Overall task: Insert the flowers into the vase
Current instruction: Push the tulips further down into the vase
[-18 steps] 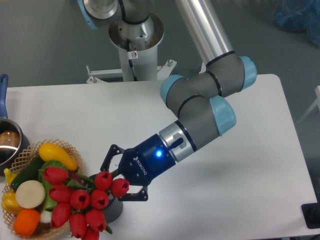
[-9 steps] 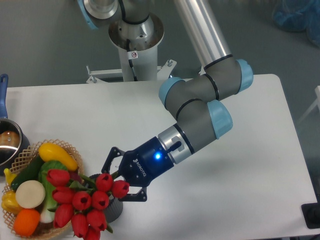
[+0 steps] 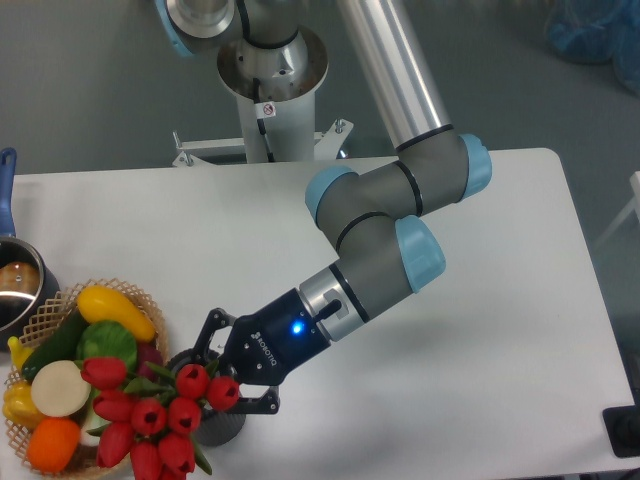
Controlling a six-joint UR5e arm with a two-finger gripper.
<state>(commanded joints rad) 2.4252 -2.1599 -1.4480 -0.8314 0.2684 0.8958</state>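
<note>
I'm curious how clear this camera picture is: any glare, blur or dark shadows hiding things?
In the fixed camera view the light is soft and even; the white table carries only faint shadows. The arm's metal tube shows a mild sheen, and the gripper has a small blue light glowing. The flowers are sharp, but they hide most of the dark vase.

A white worktop (image 3: 500, 300) with rounded corners fills most of the view, stretching up and to the right of the pincer (image 3: 232, 375). Beyond its far edge lies a plain grey floor (image 3: 90, 90). Far up and right of the pincer, at the picture's corner, sits something blue and crumpled (image 3: 595, 28), too blurred to identify. Light is even and soft.
</note>
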